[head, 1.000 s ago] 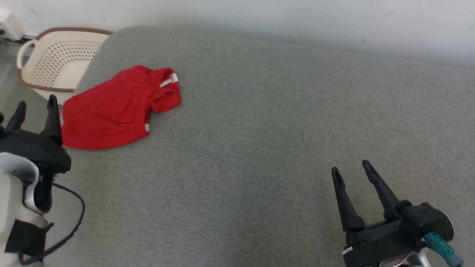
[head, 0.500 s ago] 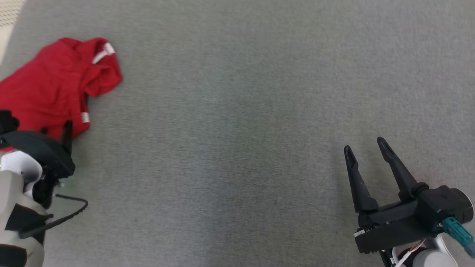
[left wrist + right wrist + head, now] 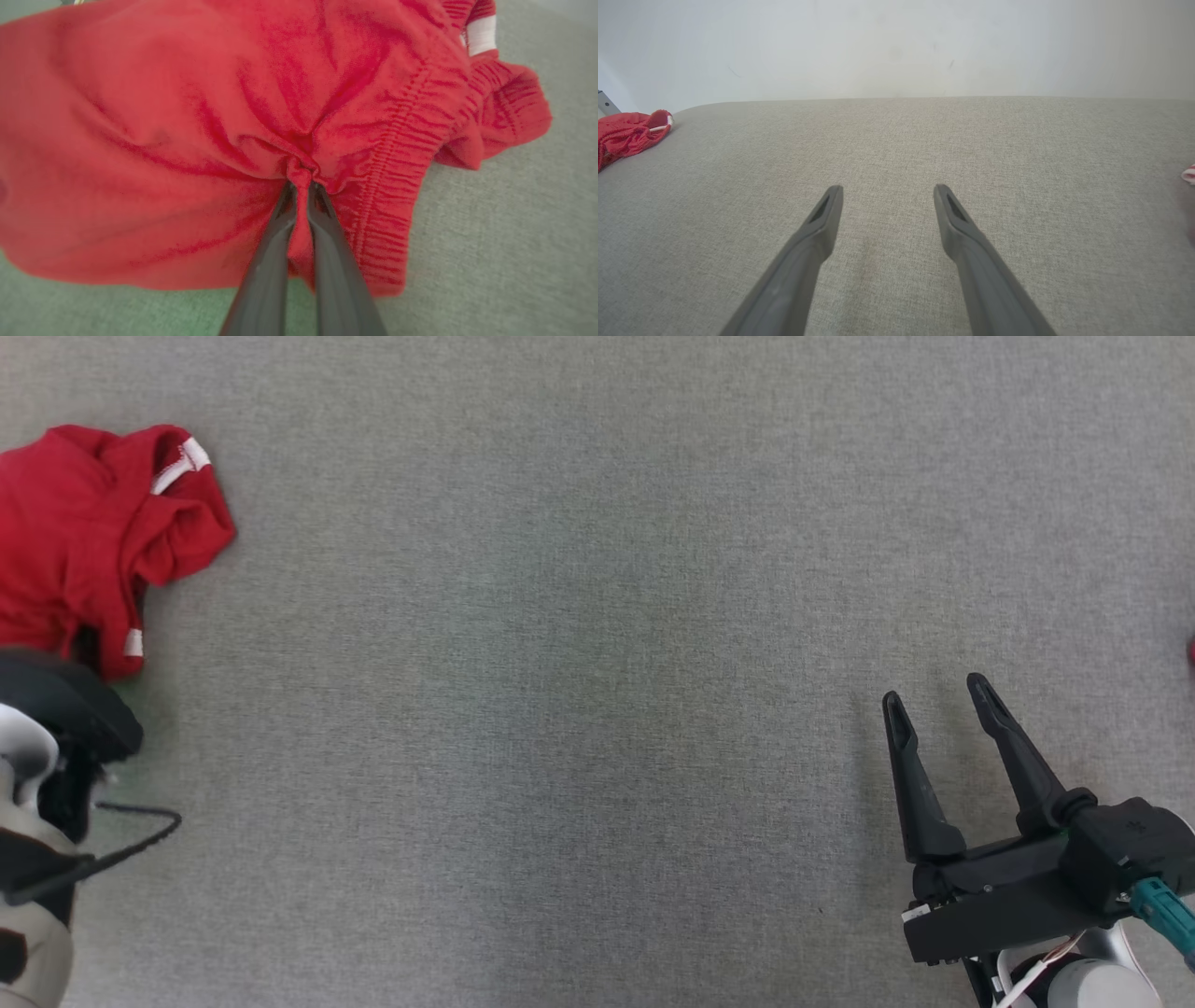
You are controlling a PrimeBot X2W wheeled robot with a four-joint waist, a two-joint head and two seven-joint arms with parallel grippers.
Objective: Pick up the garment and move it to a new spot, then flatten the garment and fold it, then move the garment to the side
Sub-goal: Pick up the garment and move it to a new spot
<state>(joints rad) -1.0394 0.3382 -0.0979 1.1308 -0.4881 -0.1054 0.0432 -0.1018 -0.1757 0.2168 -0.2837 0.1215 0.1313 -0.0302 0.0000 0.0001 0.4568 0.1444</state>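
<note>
The garment (image 3: 84, 532) is red with white trim, crumpled at the far left of the grey padded surface (image 3: 579, 644). In the left wrist view my left gripper (image 3: 301, 179) is shut on a pinched fold near the middle of the red garment (image 3: 187, 116), beside its ribbed waistband. The head view has my left wrist's dark housing at the lower left, a dark finger showing just past it against the red. My right gripper (image 3: 938, 695) stands open at the lower right, nothing between its fingers (image 3: 822, 214). The garment (image 3: 626, 135) lies far to the left of the right gripper (image 3: 887, 189).
A pale wall (image 3: 896, 46) rises behind the surface's far edge. A small red and white thing (image 3: 1189, 173) peeks in at the right edge, also a red speck (image 3: 1191, 650) in the head view. A black cable (image 3: 131, 835) loops off my left wrist.
The head camera has tilted down and right, so the basket and wall left the picture. My left gripper came down onto the garment and shut on a fold of it.
</note>
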